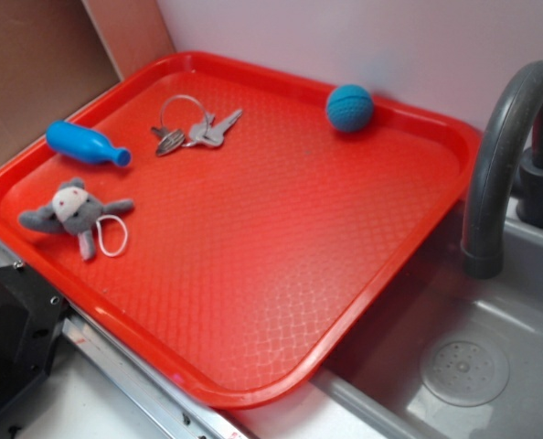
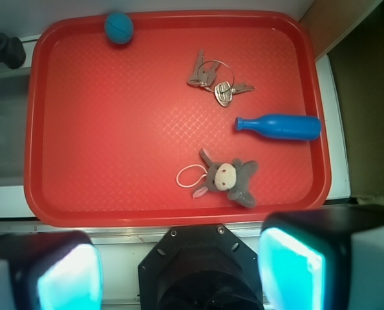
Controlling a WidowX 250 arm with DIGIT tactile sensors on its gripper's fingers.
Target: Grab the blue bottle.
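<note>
Bright-blue pin-shaped blue bottle (image 2: 279, 126), lying flat

The exterior view looks down obliquely, the wrist view straight down from high; both share the red tray (image 1: 418, 219) (image 2: 179, 213).

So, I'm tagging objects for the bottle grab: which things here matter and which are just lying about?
Belongs to the job:
blue bottle, lying on its side
gripper, jaws open, off the tray

Just lying about:
keys
teal ball
plush toy
red tray
sink faucet

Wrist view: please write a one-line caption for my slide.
Open gripper above red tray holding blue bottle, keys, plush toy, ball.
</note>
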